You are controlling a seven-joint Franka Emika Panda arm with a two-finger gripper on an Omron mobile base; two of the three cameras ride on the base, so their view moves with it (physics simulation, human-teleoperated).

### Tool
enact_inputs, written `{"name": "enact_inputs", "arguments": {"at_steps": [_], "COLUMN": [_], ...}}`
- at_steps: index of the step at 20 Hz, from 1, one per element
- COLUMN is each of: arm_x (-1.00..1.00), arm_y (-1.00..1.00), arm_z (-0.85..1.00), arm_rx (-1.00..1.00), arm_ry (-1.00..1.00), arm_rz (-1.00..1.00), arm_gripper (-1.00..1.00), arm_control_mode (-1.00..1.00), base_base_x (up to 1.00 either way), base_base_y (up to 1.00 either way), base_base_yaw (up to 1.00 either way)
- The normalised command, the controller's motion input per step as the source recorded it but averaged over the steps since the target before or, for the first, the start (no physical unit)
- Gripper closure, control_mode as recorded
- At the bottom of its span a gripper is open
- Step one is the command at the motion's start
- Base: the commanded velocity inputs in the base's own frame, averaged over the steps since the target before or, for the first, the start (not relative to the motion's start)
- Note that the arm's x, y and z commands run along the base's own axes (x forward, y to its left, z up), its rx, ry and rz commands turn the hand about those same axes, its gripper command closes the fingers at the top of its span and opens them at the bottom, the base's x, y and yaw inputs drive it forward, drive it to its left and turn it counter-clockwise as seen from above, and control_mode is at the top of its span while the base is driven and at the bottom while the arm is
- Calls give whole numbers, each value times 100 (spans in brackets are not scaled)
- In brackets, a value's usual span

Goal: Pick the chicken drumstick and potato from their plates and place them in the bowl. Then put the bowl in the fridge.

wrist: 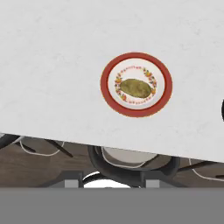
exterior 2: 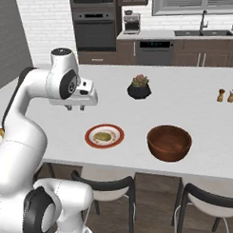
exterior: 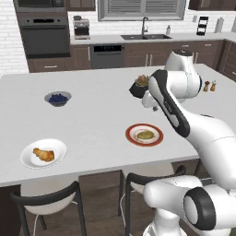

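Observation:
The potato [wrist: 136, 88] lies on the red-rimmed plate [wrist: 107, 83], near the counter's front edge [exterior: 145, 135]. My gripper [exterior 2: 75, 108] hangs above the counter, a little in front of and to the left of that plate [exterior 2: 90, 138], pointing down. Its fingertips [wrist: 72, 183] stand apart with nothing between them. The chicken drumstick [exterior: 44, 154] rests on the plain white plate [exterior: 27, 161] at the front left. The reddish-brown wooden bowl [exterior 2: 169, 152] stands to the right of the potato's plate and holds nothing. The fridge is out of view.
A small grey bowl of blueberries [exterior: 57, 97] and a black plant pot [exterior 2: 139, 90] sit farther back. Salt and pepper shakers [exterior 2: 225, 95] stand at the right. Chairs [exterior 2: 106, 185] are tucked under the counter's front edge.

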Motion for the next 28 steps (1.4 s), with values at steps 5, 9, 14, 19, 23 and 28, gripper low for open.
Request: {"name": "enact_inputs", "arguments": {"at_steps": [5,9,14,19,23,28], "arm_x": [-16,13,82,75,21,27], "arm_y": [-9,-4,0,-2,0,-20], "arm_z": [-28,-72,-58,-43,-57,-60], "arm_rx": [-1,-16,-13,-4,-7,-8], "arm_ry": [0,1,3,7,1,6], "arm_rz": [7,30,23,15,20,16], "arm_gripper": [-100,-100,-100,-100,-100,-100], "arm_control_mode": [-100,-100,-100,-100,-100,-100], "base_base_x": [0,0,0,0,0,0], "base_base_y": [0,0,0,0,0,0], "base_base_yaw": [0,0,0,0,0,0]}}
